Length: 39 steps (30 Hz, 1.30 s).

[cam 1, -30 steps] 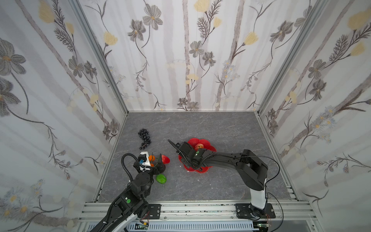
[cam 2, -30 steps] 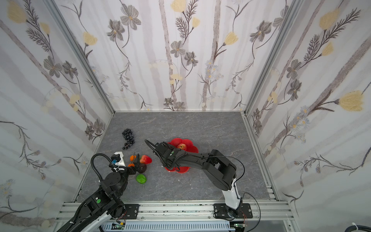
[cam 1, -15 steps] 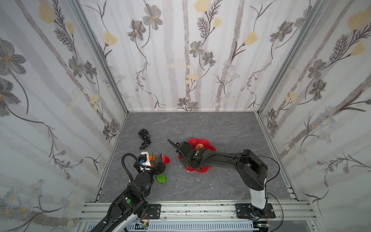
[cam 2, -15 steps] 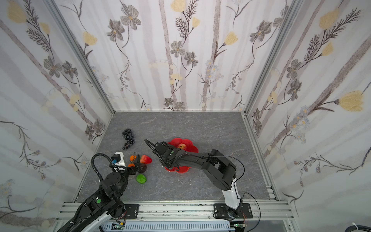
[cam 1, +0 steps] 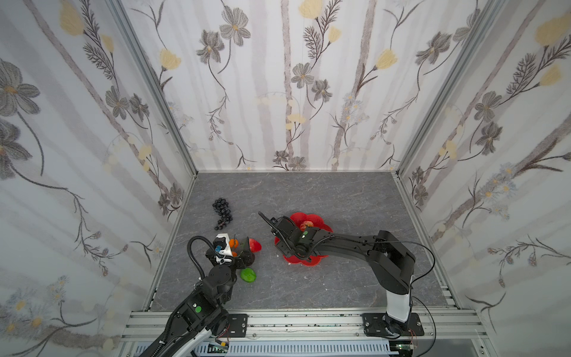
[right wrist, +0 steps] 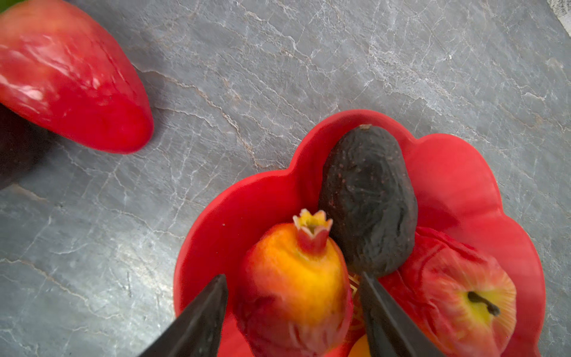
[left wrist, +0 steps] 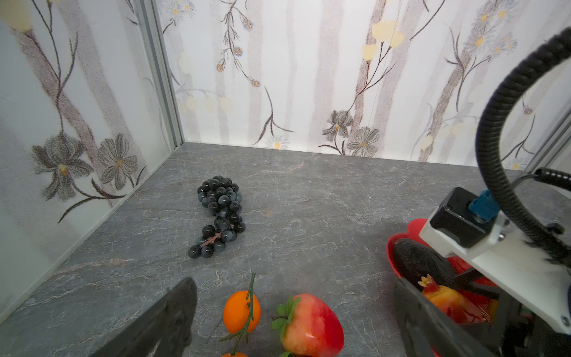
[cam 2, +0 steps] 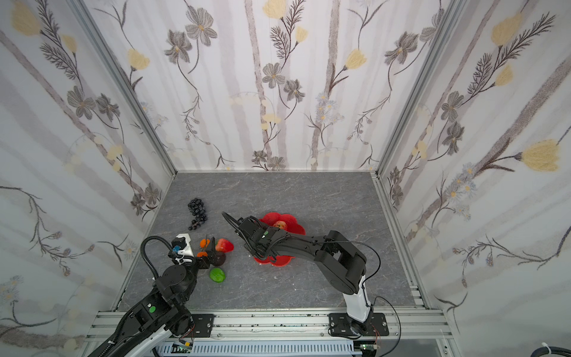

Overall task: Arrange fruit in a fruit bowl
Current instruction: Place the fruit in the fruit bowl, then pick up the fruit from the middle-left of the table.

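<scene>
The jaws of our right gripper (right wrist: 293, 275) have just parted, freeing the pomegranate (right wrist: 292, 296) inside the fruit bowl (right wrist: 234, 197), beside the avocado (right wrist: 367, 201)

Bright, even, diffuse light; shadows faint and soft. The close-up strawberry (right wrist: 68, 77) looks blurred, perhaps out of focus.

Grey marbled floor (cam 1: 340, 197) (floral walls (cam 1: 293, 77) around)
</scene>
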Available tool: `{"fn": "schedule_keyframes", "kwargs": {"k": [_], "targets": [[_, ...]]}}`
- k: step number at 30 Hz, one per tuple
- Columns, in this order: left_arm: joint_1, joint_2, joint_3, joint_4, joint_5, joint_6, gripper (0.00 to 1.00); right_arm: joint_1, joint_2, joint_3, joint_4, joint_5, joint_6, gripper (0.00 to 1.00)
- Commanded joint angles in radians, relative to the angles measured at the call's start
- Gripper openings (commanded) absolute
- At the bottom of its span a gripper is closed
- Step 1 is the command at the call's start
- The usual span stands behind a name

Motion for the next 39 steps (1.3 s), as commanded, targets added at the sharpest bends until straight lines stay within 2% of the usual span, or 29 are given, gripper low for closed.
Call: {"fn": "schedule_keyframes", "kwargs": {"k": [1, 11, 16, 22, 26, 33, 39], "targets": [[0.001, 0.004, -0.001, 0.019, 0.002, -0.002, 0.99, -0.002, -0.017, 0.011, 0.006, -0.001, 0.012, 0.69], [0.006, 0.067, 0.012, 0.034, 0.026, -0.011, 0.99, 0.003, -0.078, 0.023, -0.047, -0.009, 0.016, 0.76], [0.016, 0.154, 0.046, 0.026, 0.043, -0.035, 0.98, 0.008, -0.178, -0.001, -0.08, -0.012, 0.017, 0.77], [0.037, 0.281, 0.116, -0.02, 0.097, -0.095, 0.97, 0.006, -0.366, -0.119, -0.068, -0.001, 0.021, 0.79], [0.05, 0.383, 0.195, -0.109, 0.097, -0.185, 0.97, -0.015, -0.505, -0.23, -0.036, 0.008, 0.035, 0.8], [0.071, 0.537, 0.346, -0.396, 0.06, -0.398, 0.95, -0.1, -0.735, -0.472, 0.074, 0.008, 0.087, 0.82], [0.109, 0.617, 0.413, -0.58, 0.159, -0.541, 0.92, -0.161, -0.88, -0.661, 0.202, 0.018, 0.139, 0.83]]}}
